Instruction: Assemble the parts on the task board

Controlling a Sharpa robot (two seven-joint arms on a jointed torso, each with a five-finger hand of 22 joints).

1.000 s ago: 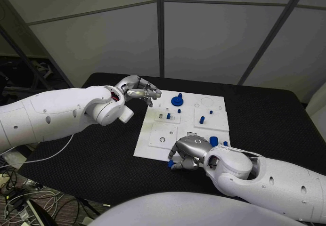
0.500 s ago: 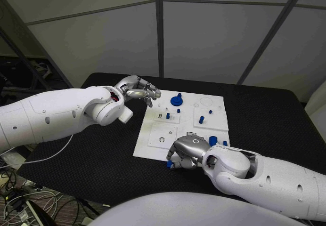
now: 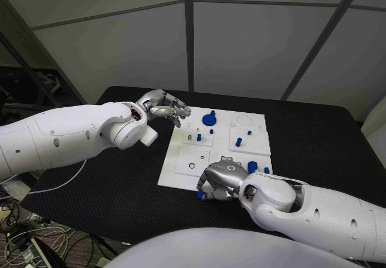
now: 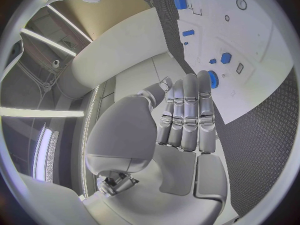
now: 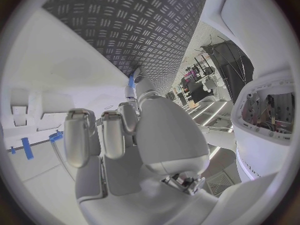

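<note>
The white task board [image 3: 181, 170] lies in the middle of the black table. Blue parts stand on it: a round one [image 3: 209, 119] at the far side, small pegs [image 3: 239, 142] in the middle, and a cylinder [image 3: 252, 166] near my right hand. My right hand [image 3: 222, 180] hangs over the board's near edge, fingers curled down, pinching a small blue part [image 3: 200, 194] just off that edge; the right wrist view shows this blue part [image 5: 132, 79] at a fingertip. My left hand [image 3: 165, 109] hovers by the board's far left corner, holding nothing, its fingers [image 4: 187, 117] extended side by side.
Black table [image 3: 105, 184] surrounds the board, with free room on both sides. The left wrist view shows the board [image 4: 262, 50] with several blue parts beyond my fingers, among them a block [image 4: 225, 58]. Grey wall panels stand behind the table.
My right hand has shifted slightly to the left over the board's near edge, keeping the blue part. The left hand has not moved.
</note>
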